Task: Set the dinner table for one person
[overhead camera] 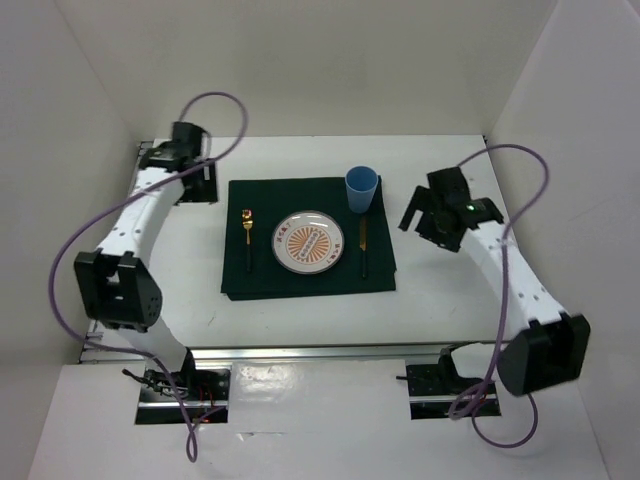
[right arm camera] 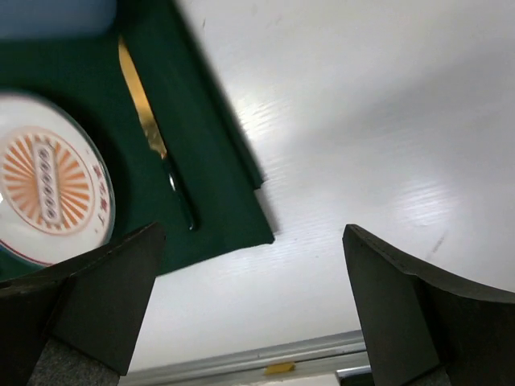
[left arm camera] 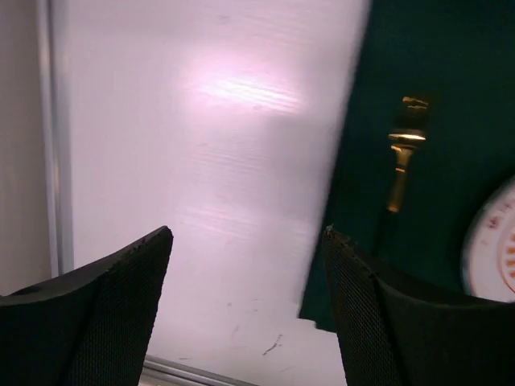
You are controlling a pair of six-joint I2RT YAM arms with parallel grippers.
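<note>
Judging from the layout, the setting looks complete, or nearly so. The bench (overhead camera: 430,300), white with metal rails along its edges, spreads out ahead of the robot, and a dark green placemat (overhead camera: 300,282) lies square at its middle. On the mat sit an orange-patterned plate (overhead camera: 309,242) in the centre, a gold fork (overhead camera: 247,232) to its left, a gold-bladed knife (overhead camera: 363,245) to its right, and a blue cup (overhead camera: 361,188) at the far right corner, just beyond the knife's tip.

The left jaws hang spread over bare bench off the mat's left side, with nothing between them. The right jaws gape wide over bare bench off the mat's right side — also empty. No spoon or napkin shows, and whether one is wanted I cannot tell. What remains, I judge, is only to draw both jaws clear.
</note>
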